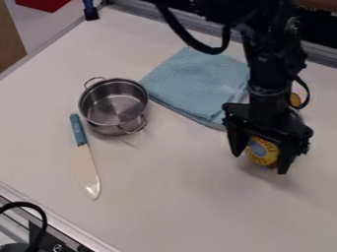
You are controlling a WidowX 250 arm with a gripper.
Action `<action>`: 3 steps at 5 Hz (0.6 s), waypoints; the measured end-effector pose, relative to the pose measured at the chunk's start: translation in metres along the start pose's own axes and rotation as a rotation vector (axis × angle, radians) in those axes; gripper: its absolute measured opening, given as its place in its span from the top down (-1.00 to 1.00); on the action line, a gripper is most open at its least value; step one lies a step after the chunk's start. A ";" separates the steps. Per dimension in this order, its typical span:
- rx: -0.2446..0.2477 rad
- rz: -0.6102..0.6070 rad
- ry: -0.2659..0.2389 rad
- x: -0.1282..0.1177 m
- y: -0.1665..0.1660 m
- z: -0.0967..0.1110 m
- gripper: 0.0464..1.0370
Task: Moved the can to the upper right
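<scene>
One fixed camera looks down at a slant over the worktop (164,197).

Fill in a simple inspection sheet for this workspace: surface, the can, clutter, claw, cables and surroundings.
Surface: pale tabletop
Job's things: can with a yellow-and-blue end, at the claw; firmness of hold can't be judged
Clutter: metal pot beside folded blue cloth; teal-handled knife below the pot
Claw: the claw is around the can, right of the cloth
Cables: black cable looping beside the arm
Surroundings: red object, top left; wood-coloured panel, left edge
</scene>
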State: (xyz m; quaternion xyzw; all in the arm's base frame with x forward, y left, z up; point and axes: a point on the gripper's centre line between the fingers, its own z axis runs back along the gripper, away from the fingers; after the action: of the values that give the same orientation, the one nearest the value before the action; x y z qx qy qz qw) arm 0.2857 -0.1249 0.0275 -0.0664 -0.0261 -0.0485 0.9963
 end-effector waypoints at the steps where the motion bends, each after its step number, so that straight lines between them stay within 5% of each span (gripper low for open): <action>1: -0.017 0.007 0.035 -0.004 0.003 0.002 -0.92; 3: -0.051 0.042 0.059 -0.015 0.040 0.040 -0.92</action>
State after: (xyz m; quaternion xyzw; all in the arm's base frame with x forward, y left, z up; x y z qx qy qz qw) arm 0.2724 -0.0790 0.0612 -0.0909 0.0059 -0.0301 0.9954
